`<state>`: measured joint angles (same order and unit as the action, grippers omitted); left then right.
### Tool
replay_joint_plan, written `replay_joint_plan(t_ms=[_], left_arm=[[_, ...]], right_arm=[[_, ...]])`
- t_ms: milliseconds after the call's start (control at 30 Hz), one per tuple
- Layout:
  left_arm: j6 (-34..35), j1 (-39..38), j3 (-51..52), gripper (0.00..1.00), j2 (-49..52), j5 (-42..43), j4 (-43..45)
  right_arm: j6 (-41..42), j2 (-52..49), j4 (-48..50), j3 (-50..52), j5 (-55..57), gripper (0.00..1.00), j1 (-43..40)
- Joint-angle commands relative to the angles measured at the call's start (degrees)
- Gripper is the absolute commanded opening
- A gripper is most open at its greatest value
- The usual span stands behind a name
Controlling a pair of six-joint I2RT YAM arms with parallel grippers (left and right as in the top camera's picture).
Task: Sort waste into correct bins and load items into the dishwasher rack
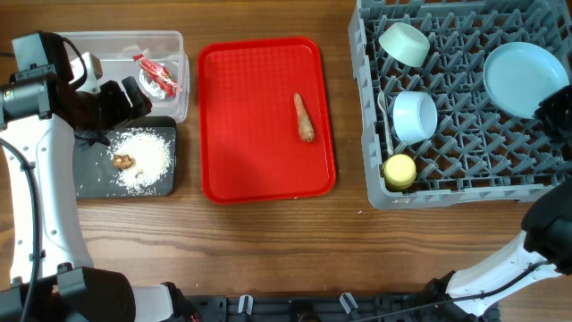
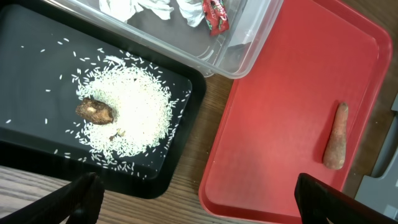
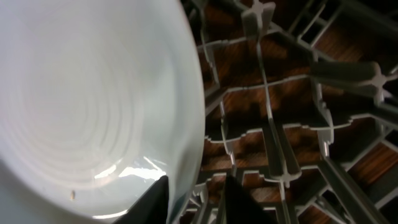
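Note:
My left gripper (image 1: 125,97) (image 2: 193,199) is open and empty, above the far edge of the black tray (image 1: 89,174) (image 2: 25,62). The tray holds rice crumbs (image 1: 147,152) (image 2: 137,102) and a brown lump (image 1: 122,161) (image 2: 95,111). The clear tub (image 1: 174,40) (image 2: 249,56) holds the red wrapper (image 1: 156,76) (image 2: 214,15) and white scrap (image 2: 137,7). A carrot stick (image 1: 304,118) (image 2: 336,137) lies on the red tray. My right gripper (image 1: 550,105) (image 3: 196,199) is closed on the rim of the pale blue plate (image 1: 523,76) (image 3: 93,106), which leans in the grey rack (image 1: 456,192) (image 3: 280,143).
The flat red tray (image 1: 250,116) (image 2: 280,124) lies between the bins and the rack. The rack also holds a whitish bowl (image 1: 404,43), a light blue bowl (image 1: 414,114), a yellow cup (image 1: 399,170) and a white spoon (image 1: 384,105).

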<state>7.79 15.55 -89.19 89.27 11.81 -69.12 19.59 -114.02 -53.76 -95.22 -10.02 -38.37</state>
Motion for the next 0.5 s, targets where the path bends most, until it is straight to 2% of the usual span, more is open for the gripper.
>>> replay_joint_plan(t_ms=[0,133,467], left_arm=[[0.11,0.33,-0.02,1.00,-1.09,0.09,0.09],[0.11,0.33,-0.02,1.00,-1.09,0.09,0.09],[0.11,0.33,-0.02,1.00,-1.09,0.07,0.07]], right_arm=[[0.09,-0.96,0.81,0.15,1.20,0.20,-0.17],[0.15,-0.96,1.55,0.24,1.20,0.04,-0.17],[-1.14,1.99,2.62,-0.42,0.92,0.04,-0.17]])
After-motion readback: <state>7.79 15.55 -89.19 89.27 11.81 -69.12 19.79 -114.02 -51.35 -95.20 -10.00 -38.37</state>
